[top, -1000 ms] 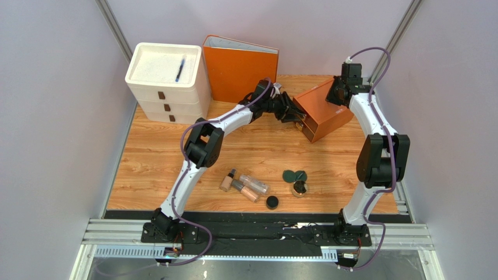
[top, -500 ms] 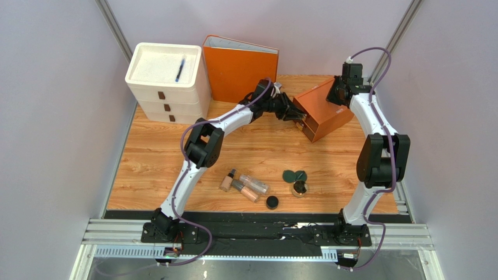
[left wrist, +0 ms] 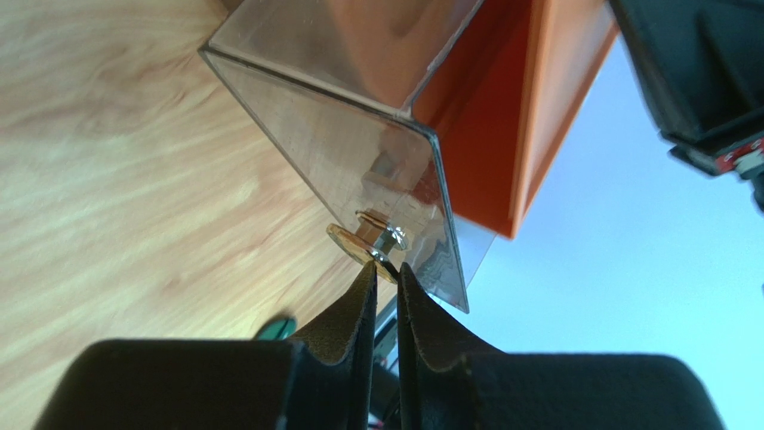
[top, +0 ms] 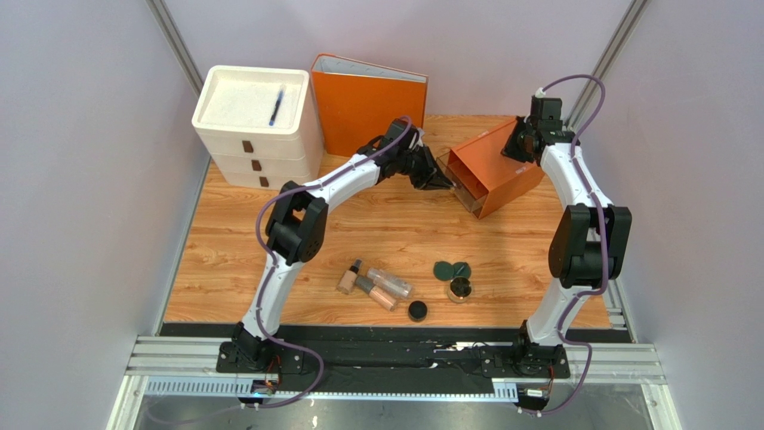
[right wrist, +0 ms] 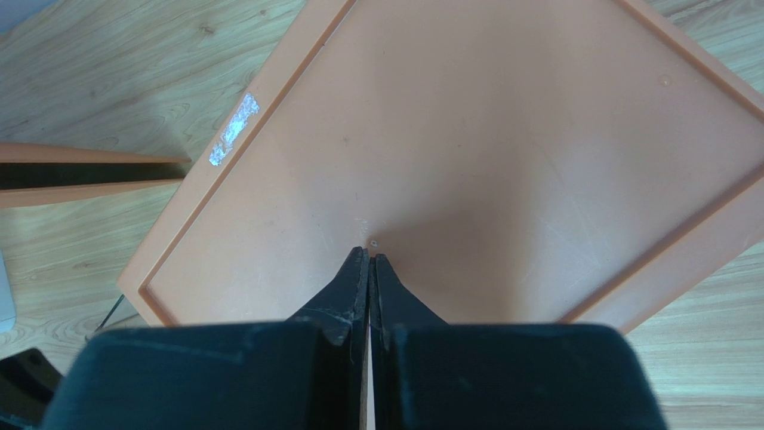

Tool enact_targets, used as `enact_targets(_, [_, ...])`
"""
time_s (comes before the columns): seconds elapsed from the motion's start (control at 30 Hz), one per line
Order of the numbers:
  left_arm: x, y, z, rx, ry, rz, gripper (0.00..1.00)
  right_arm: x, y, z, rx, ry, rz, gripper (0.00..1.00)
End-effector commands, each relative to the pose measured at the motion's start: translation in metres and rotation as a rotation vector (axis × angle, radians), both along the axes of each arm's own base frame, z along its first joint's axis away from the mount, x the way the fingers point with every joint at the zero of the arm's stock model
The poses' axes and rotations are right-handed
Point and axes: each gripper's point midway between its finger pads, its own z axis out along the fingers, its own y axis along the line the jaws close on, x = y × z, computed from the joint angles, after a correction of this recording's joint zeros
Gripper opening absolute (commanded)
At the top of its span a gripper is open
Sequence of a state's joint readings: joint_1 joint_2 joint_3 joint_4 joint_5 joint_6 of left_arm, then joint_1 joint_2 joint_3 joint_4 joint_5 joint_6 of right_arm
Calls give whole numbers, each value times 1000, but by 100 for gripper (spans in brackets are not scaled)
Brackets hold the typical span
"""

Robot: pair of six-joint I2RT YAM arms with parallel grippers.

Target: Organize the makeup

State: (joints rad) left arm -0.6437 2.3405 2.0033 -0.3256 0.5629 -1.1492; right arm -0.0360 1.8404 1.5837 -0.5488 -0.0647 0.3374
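Note:
The makeup lies on the table near the front: two beige foundation bottles (top: pixel 350 278) (top: pixel 377 292), a clear tube (top: pixel 391 283), a dark green twin-disc compact (top: pixel 452 270), a gold-rimmed jar (top: pixel 460 288) and a black pot (top: pixel 417 311). My left gripper (top: pixel 441 181) (left wrist: pixel 386 266) is shut on the gold knob (left wrist: pixel 363 246) of a clear drawer (left wrist: pixel 359 152). The drawer stands partly out of the orange box (top: pixel 495 175). My right gripper (top: pixel 520 146) (right wrist: pixel 370 257) is shut, its tips pressed on the box's orange face (right wrist: pixel 493 161).
A white drawer unit (top: pixel 256 125) stands at the back left with a blue pen (top: pixel 276 107) on top. An orange binder (top: pixel 368 98) stands upright behind the left arm. The box is at the back right, near the wall.
My left gripper has drawn back to the left with the knob, and the clear drawer has slid out of the orange box. The right gripper stays on the box.

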Motion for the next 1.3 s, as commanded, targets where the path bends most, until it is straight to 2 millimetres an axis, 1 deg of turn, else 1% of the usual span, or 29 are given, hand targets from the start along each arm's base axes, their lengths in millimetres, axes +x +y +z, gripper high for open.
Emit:
enact_targets(0.0, [-28, 47, -40, 197, 105, 5, 17, -47, -2, -78, 5, 305, -1, 0])
enact_targets(0.13, [-37, 68, -41, 232, 109, 15, 17, -47, -1, -79, 8, 308, 2, 0])
enact_targets(0.17, [-40, 74, -38, 243, 106, 28, 18, -47, -1, -80, 9, 309, 4, 0])
enact_targets(0.23, [-40, 78, -29, 250, 66, 29, 19, -48, -1, -81, 6, 314, 2, 0])
enact_targets(0.37, [-32, 86, -15, 288, -9, 46, 23, -50, -1, -84, 5, 324, 4, 0])
enact_targets(0.4, [-30, 85, -11, 279, -31, 42, 33, -51, -1, -86, 5, 330, 4, 0])
enact_targets(0.43, [-30, 85, -4, 274, -53, 37, 40, -50, -1, -85, 6, 327, 5, 0])
enact_targets(0.5, [-27, 88, 4, 287, -112, 25, 58, -50, -1, -85, 7, 327, 7, 0])
enact_targets(0.53, [-26, 90, 14, 288, -145, 25, 71, -50, 0, -85, 10, 327, 8, 0])
enact_targets(0.6, [-25, 99, 20, 330, -214, 8, 78, -50, 0, -85, 13, 329, 10, 0])
enact_targets(0.63, [-26, 103, 33, 336, -254, 5, 84, -49, 1, -83, 14, 324, 13, 0])
enact_targets(0.67, [-26, 111, 33, 375, -301, -16, 84, -49, 2, -83, 18, 324, 12, 0])
enact_targets(0.7, [-31, 117, 42, 389, -328, -29, 86, -49, 2, -83, 21, 324, 14, 0])
enact_targets(0.77, [-38, 135, 37, 472, -372, -66, 89, -50, 3, -83, 21, 325, 18, 0])
enact_targets(0.8, [-45, 145, 32, 514, -365, -85, 89, -50, 3, -84, 25, 329, 19, 0])
enact_targets(0.83, [-51, 160, 26, 576, -385, -103, 89, -51, 3, -84, 25, 331, 19, 0])
enact_targets(0.87, [-56, 168, 21, 609, -383, -113, 89, -51, 3, -84, 24, 331, 22, 0])
enact_targets(0.9, [-63, 180, 23, 640, -385, -113, 89, -53, 4, -86, 28, 338, 26, 0])
enact_targets(0.93, [-72, 195, 6, 707, -366, -133, 91, -53, 4, -86, 28, 337, 26, 0])
enact_targets(0.97, [-82, 208, -1, 748, -334, -145, 91, -54, 5, -87, 29, 341, 29, 0])
enact_targets(1.0, [-89, 216, 0, 771, -333, -151, 91, -55, 5, -87, 30, 342, 34, 0])
enact_targets(1.03, [-100, 229, -11, 819, -308, -169, 91, -56, 5, -88, 30, 348, 34, 0])
enact_targets(1.07, [-109, 238, -15, 844, -295, -196, 91, -57, 5, -89, 30, 351, 35, 0])
enact_targets(1.1, [-116, 245, -10, 849, -300, -200, 91, -58, 5, -90, 28, 354, 40, 0])
enact_targets(1.13, [-128, 253, -19, 866, -272, -220, 91, -60, 5, -90, 29, 357, 38, 0])
enact_targets(1.17, [-136, 258, -21, 874, -256, -233, 91, -62, 6, -92, 31, 365, 41, 0])
enact_targets(1.2, [-143, 261, -17, 866, -256, -235, 91, -62, 6, -93, 34, 365, 41, 0])
enact_targets(1.23, [-155, 267, -26, 879, -217, -250, 91, -63, 7, -93, 33, 367, 44, 0])
enact_targets(1.27, [-159, 270, -28, 883, -208, -251, 90, -64, 7, -95, 37, 370, 45, 0])
